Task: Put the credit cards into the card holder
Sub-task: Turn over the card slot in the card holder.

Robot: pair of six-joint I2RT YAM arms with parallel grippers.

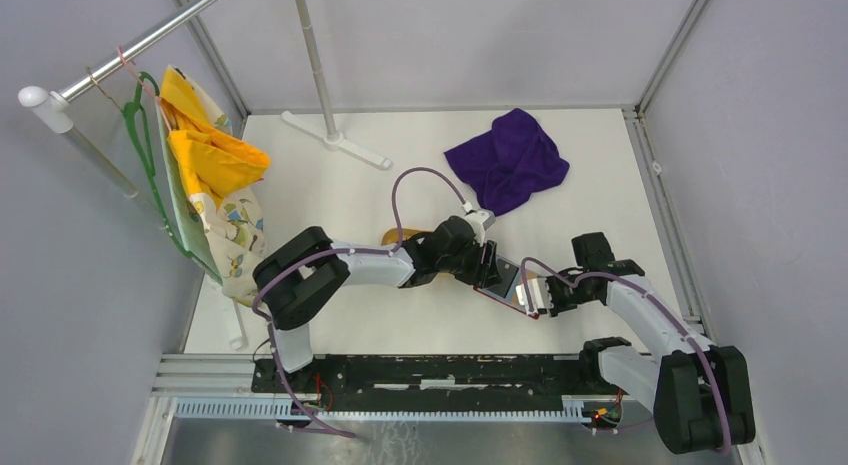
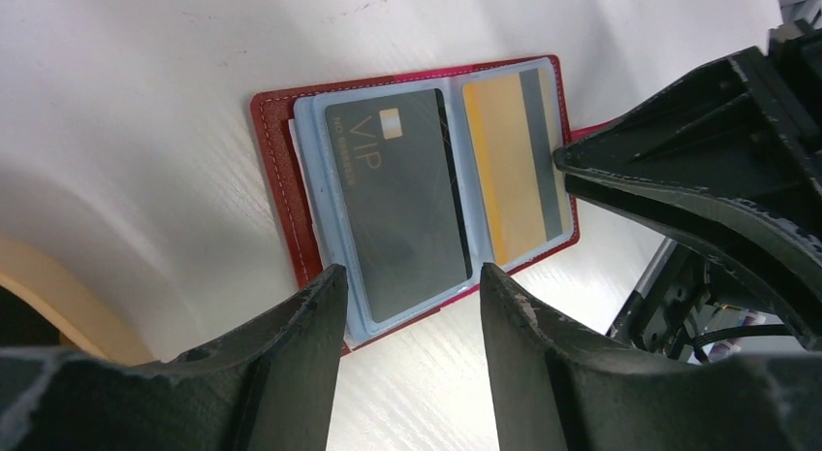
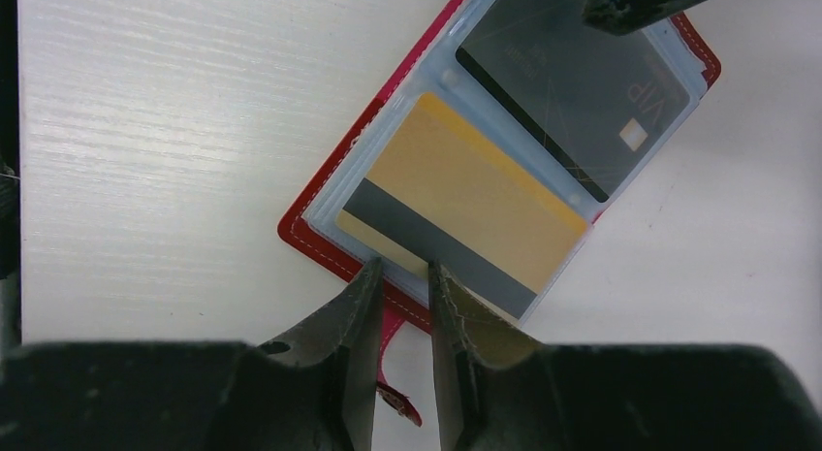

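While the open red leather-like card holder point(image 2: 274, 170) lies lengthwise between both arms, left gripper point(image 2: 412, 273) straddles the dark plastic card point(image 2: 402, 209), jaws apart; right gripper point(image 3: 404, 269), nearly closed, meets the gold plastic card point(image 3: 465, 199), grip unclear.

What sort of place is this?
Probably a robot test cell in a lab: grey panels enclose a white table, left arm and right arm are bolted at its near edge, with a purple cloth as prop.

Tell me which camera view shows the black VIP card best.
Left wrist view: the black VIP card lies close and nearly whole in its clear sleeve, lettering readable. The right wrist view shows it upside down, one corner behind a dark finger. The top view gives only a tiny, distant patch of the card holder.
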